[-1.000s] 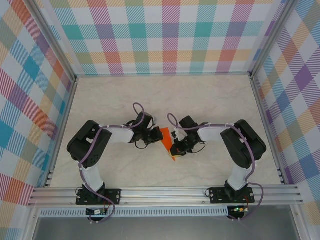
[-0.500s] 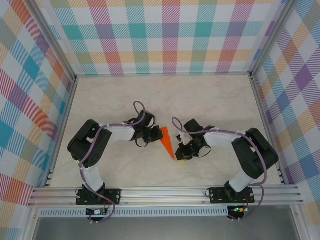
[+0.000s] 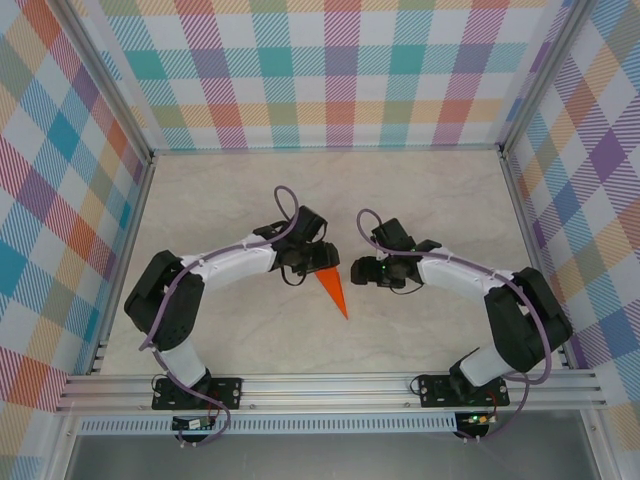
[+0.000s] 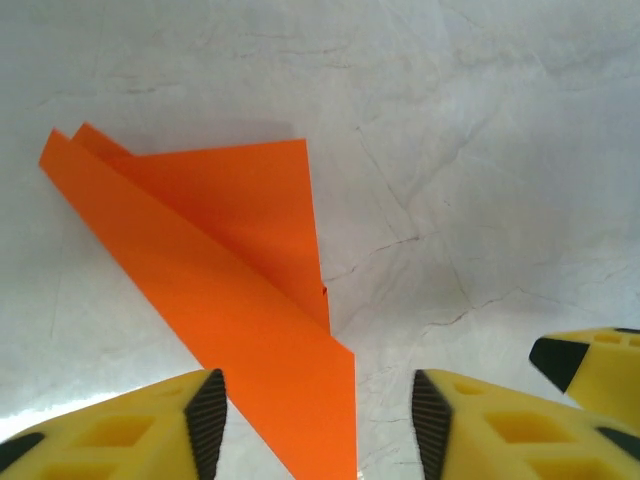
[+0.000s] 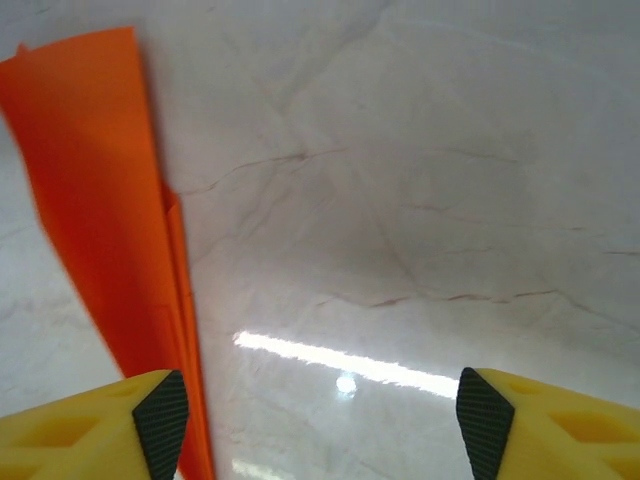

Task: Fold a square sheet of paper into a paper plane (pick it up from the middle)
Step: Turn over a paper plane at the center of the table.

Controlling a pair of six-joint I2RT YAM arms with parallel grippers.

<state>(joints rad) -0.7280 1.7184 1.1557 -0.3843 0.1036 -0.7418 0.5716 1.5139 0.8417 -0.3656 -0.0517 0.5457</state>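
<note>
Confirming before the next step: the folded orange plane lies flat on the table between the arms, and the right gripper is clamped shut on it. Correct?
Not the grip. The paper plane does lie flat on the table between the arms, but the right gripper is open, not clamped on it: the right wrist view shows bare table between its spread jaws.

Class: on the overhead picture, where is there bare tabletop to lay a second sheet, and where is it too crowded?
Free: the wide strip of table between the back wall and both arms; also the strip between the tip of the paper plane and the front rail. Crowded: the middle, where the left fingers and right fingers flank it.
</note>
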